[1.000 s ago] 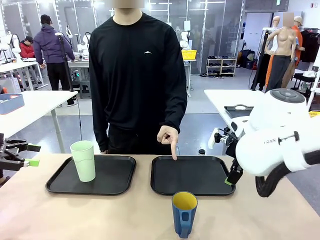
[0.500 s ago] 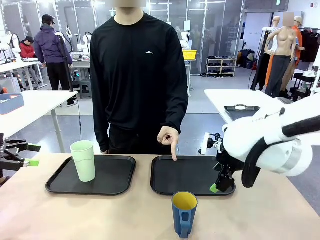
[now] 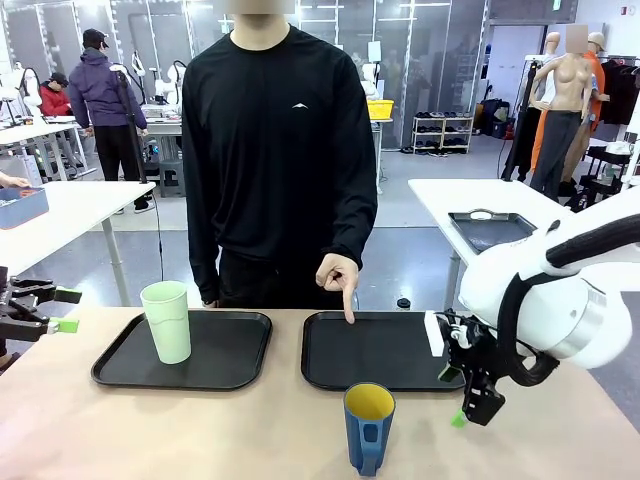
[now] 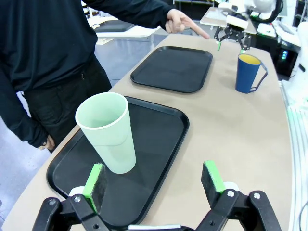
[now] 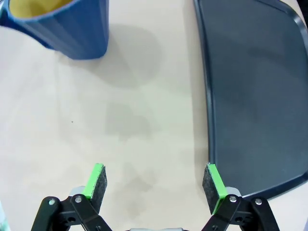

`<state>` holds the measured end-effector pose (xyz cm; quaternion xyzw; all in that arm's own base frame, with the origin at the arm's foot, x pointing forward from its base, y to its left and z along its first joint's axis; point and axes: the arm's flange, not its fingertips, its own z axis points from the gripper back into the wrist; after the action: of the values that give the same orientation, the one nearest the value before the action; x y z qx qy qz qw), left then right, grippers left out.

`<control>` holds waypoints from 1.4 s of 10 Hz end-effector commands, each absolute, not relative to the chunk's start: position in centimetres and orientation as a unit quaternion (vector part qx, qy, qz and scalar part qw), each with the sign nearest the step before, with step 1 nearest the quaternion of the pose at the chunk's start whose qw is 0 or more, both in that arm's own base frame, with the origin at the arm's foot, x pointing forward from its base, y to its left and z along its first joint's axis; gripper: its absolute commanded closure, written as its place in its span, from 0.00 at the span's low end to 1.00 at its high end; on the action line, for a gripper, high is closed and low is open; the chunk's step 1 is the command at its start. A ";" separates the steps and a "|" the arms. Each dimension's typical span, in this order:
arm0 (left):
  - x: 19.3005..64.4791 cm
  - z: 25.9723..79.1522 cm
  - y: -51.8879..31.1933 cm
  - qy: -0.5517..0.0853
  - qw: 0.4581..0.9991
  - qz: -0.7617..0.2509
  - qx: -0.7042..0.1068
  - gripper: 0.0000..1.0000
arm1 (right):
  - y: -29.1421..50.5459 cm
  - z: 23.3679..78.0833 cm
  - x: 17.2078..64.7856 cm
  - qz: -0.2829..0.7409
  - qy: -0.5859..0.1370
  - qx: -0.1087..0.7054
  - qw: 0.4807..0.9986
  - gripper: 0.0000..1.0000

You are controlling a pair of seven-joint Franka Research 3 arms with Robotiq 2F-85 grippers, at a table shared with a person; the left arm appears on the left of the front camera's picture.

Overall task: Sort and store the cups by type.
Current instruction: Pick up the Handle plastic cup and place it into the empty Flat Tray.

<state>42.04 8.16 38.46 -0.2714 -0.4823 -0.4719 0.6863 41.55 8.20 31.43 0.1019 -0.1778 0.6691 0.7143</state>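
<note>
A pale mint-green tumbler (image 3: pixel 167 320) stands upright on the left black tray (image 3: pixel 235 362). The dark blue mug (image 3: pixel 369 425) with a yellow inside stands on the bare table in front of the right black tray (image 3: pixel 400 350). My right gripper (image 3: pixel 470 402) hangs open just to the right of the mug, low over the table. In the right wrist view its fingers (image 5: pixel 154 185) are spread over bare tabletop, with the mug (image 5: pixel 62 24) ahead and the tray (image 5: pixel 255 96) alongside. My left gripper (image 3: pixel 68 311) stays open at the table's left edge; in its wrist view its fingers (image 4: pixel 153 178) are spread with the tumbler (image 4: pixel 108 132) close ahead.
A person stands at the far side. One hand (image 3: pixel 340 285) points a finger down at the right tray's far edge. The table's front left and front right are bare wood. Other tables and people stand in the room behind.
My right arm swung down and toward the near side, moving its open gripper from the right tray's edge to the table beside the mug. The left gripper, cups and pointing hand stayed still.
</note>
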 end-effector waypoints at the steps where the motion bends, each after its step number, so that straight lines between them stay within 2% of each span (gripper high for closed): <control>1: 42.2 38.6 8.0 -0.488 0.683 -0.473 -0.268 0.00 | 7.2 28.3 34.1 0.675 -0.205 0.113 0.700 0.00; 3: 42.2 38.6 8.0 -0.488 0.683 -0.473 -0.268 0.00 | 7.2 28.3 33.6 0.676 -0.256 0.156 0.673 0.00; 6: 42.2 38.6 8.0 -0.488 0.683 -0.473 -0.268 0.00 | 6.9 26.8 33.3 0.645 -0.321 0.215 0.659 0.00; 10: 42.2 38.6 8.0 -0.488 0.683 -0.473 -0.268 0.00 | 7.1 25.5 33.6 0.647 -0.348 0.302 0.607 0.00; 11: 42.2 38.6 8.0 -0.488 0.683 -0.473 -0.268 0.00 | 7.0 25.6 34.0 0.641 -0.348 0.296 0.617 0.00; 12: 42.2 38.6 8.0 -0.488 0.683 -0.473 -0.268 0.00 | 7.9 25.8 39.0 0.640 -0.342 0.282 0.628 0.00; 14: 42.2 38.6 8.0 -0.488 0.683 -0.473 -0.268 0.00 | 7.9 25.8 39.0 0.640 -0.342 0.282 0.628 0.00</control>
<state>42.04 8.16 38.46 -0.2714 -0.4823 -0.4720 0.6863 38.99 7.67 25.52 0.2919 -0.3444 0.6395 0.6223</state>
